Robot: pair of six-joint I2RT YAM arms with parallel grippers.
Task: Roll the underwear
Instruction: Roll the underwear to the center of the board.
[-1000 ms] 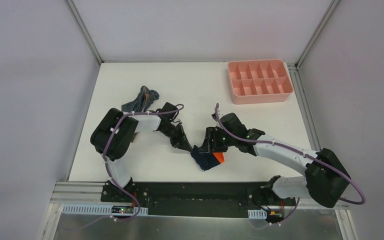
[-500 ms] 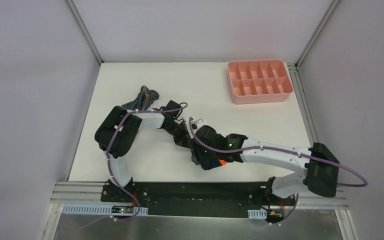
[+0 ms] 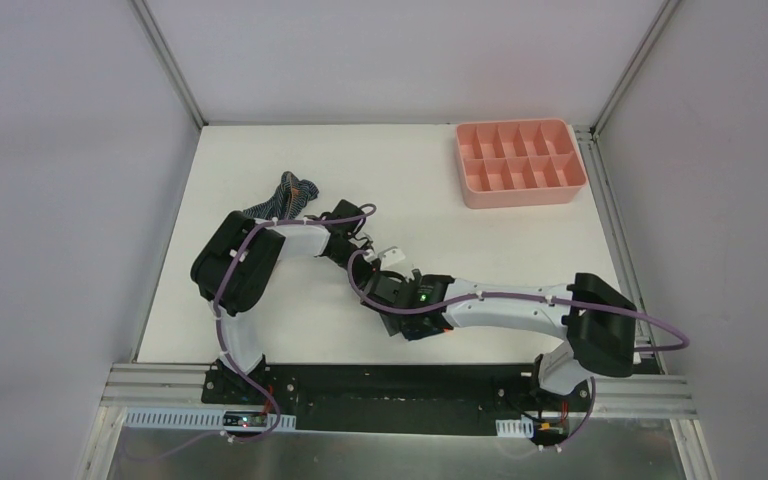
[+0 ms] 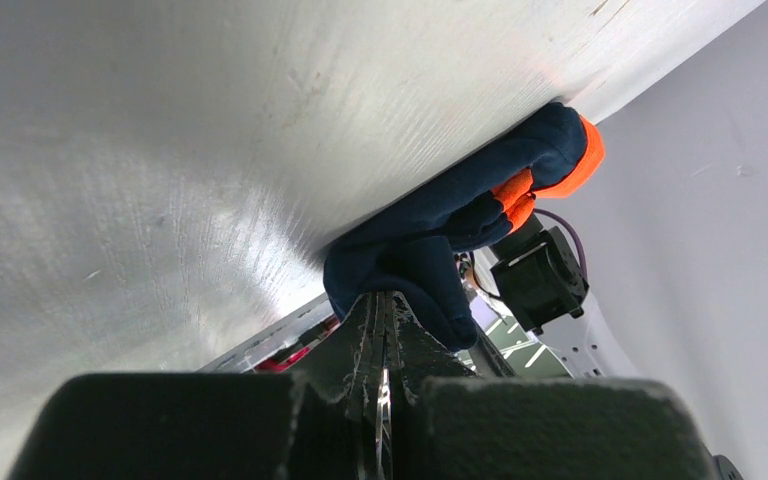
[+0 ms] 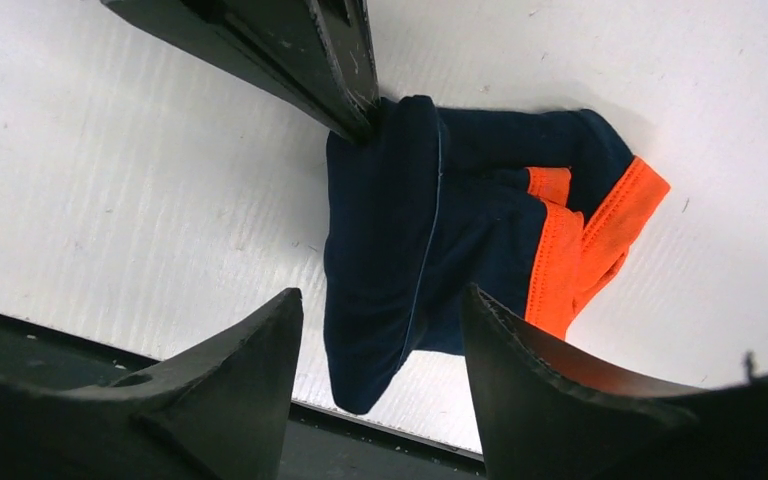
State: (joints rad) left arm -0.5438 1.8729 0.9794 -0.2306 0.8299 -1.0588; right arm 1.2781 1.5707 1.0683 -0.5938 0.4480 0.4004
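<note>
- Top external: the right arm [image 3: 505,308] has swung across to the lower middle of the frame. Its wrist now covers most of the navy briefs [image 3: 422,332], which lay in plain sight a second ago. Only a navy and orange sliver shows beneath it. The left arm [image 3: 290,238] has hardly shifted. The striped briefs [image 3: 285,195] lie crumpled in the upper left, well apart from the action, and the pink tray [image 3: 520,160] sits in the upper right.
- Left wrist: at bottom centre we see the left gripper [image 4: 382,320] pinched fully together on an edge of the navy briefs. They lie bunched on the table [image 4: 160,150], with the orange trim toward the upper right.
- Right wrist: the right gripper [image 5: 382,295] stands wide apart with nothing in it, one fingertip on either side of the lower part of the navy briefs. The left gripper's closed fingers enter from the top and meet the cloth's upper-left corner.
- We judge that the right gripper has moved in to work the loose fold while the left anchors it. The roll looks unfinished, and the striped briefs are untouched.
</note>
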